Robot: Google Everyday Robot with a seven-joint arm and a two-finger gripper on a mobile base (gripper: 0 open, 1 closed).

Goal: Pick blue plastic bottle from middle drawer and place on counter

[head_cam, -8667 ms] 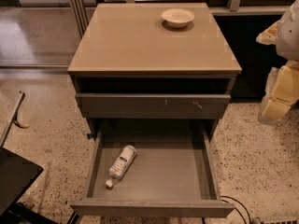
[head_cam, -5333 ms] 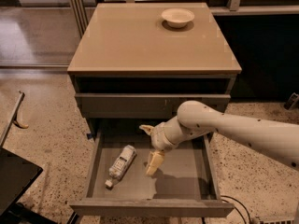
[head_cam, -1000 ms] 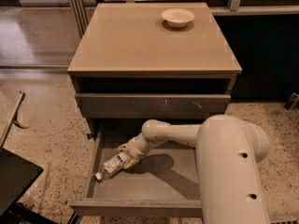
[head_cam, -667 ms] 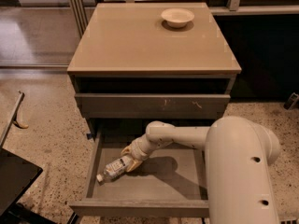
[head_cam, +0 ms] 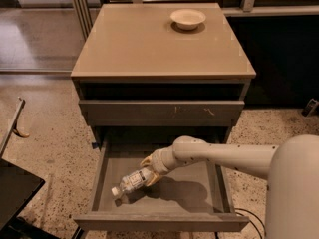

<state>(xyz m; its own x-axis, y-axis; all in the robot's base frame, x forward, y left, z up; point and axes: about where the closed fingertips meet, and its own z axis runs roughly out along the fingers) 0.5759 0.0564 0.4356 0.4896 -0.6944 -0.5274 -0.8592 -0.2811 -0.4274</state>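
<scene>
The tan counter (head_cam: 149,44) carries a white bowl (head_cam: 188,19) near its back edge. Below it, the middle drawer (head_cam: 159,221) stands pulled open. My arm (head_cam: 224,156) reaches in from the right. My gripper (head_cam: 149,171) pinches the blue plastic bottle (head_cam: 132,181), which is tilted cap down-left inside the drawer's left half.

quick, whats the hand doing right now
The hand is closed on the blue plastic bottle, inside the open middle drawer.
</scene>
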